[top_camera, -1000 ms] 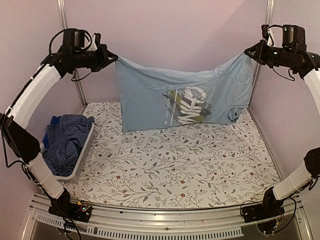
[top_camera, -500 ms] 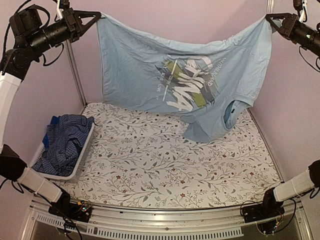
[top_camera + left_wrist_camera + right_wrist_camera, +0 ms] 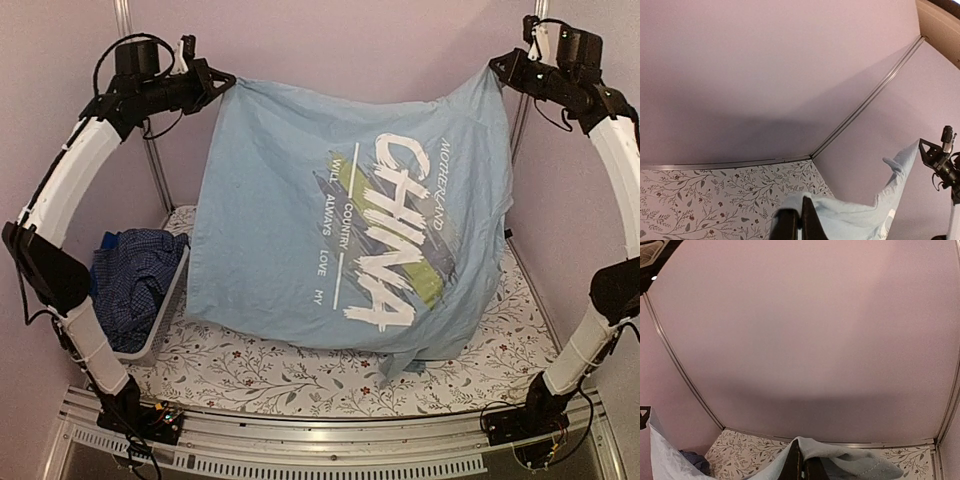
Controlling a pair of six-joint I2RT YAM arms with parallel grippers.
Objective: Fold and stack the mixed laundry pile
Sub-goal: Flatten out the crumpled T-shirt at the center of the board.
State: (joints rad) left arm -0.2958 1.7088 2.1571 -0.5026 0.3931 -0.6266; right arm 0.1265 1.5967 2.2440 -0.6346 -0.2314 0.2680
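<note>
A light-blue shirt (image 3: 300,230) with a white and green "CHINA" print hangs spread in the air, high over the table. My left gripper (image 3: 222,82) is shut on its upper left corner, my right gripper (image 3: 497,72) shut on its upper right corner. The lower hem hangs close to the floral table (image 3: 300,375) near the front. In the left wrist view the shut fingers (image 3: 810,220) pinch the light-blue cloth (image 3: 860,217). In the right wrist view the dark fingers (image 3: 796,462) clamp the same cloth (image 3: 840,460). The rest of the laundry pile, a dark blue checked shirt (image 3: 135,280), lies in the basket.
A white plastic basket (image 3: 165,305) stands at the table's left edge. Pale purple walls with metal posts (image 3: 125,25) close in the back and sides. An aluminium rail (image 3: 320,440) runs along the front, between the arm bases.
The shirt has swung toward the camera and now hangs flat with its print facing forward. Both grippers are slightly higher, still holding the corners.
</note>
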